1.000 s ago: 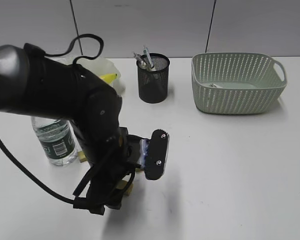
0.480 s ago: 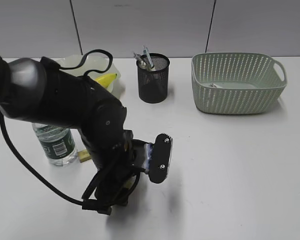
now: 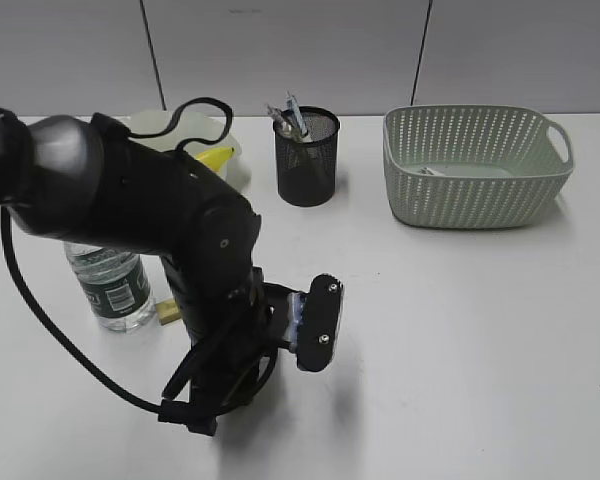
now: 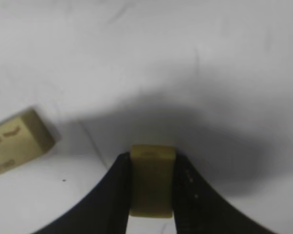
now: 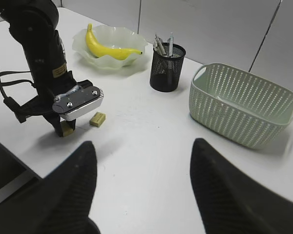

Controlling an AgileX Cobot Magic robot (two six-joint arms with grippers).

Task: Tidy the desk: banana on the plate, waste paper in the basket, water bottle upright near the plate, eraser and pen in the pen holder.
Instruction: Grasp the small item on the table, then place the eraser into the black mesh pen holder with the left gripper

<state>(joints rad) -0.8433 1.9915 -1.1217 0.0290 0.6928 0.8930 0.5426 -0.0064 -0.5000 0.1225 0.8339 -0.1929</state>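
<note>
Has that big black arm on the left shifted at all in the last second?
Yes. Against the pen holder, which stayed put, the left arm has sunk lower, and its gripper has closed on a tan eraser.

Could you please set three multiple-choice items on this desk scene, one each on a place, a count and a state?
1. Where is the banana?
A. in the plate
B. in the basket
C. on the bare desk

2. How many tan erasers show in the left wrist view?
A. one
B. two
C. three

3. What does the left claw do?
A. hangs open over nothing
B. grips an eraser
C. holds a pen

Answers: 1 A, it lies inside the ruffled dish. 2 B, one between the fingers, another eraser lies apart. 3 B, both fingers press its sides.
</note>
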